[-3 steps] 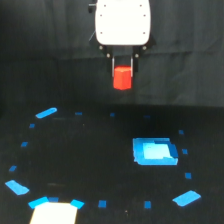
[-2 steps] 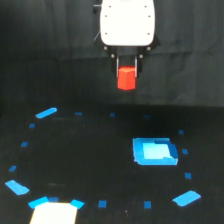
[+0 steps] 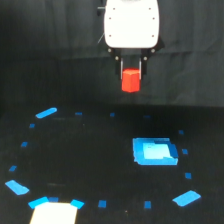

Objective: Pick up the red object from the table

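Observation:
The red object, a small red-orange block, hangs well above the black table near the top centre of the exterior view. My gripper is shut on it, with dark fingers on both sides of the block below the white gripper body. The block's lower half shows below the fingertips.
A blue rectangular patch lies on the table below and to the exterior view's right of the block. Small blue tape marks ring the surface. A pale patch sits at the bottom left. A black curtain forms the backdrop.
The gripper has drifted slightly to the exterior view's right with the red block held in it, staying lifted above the table.

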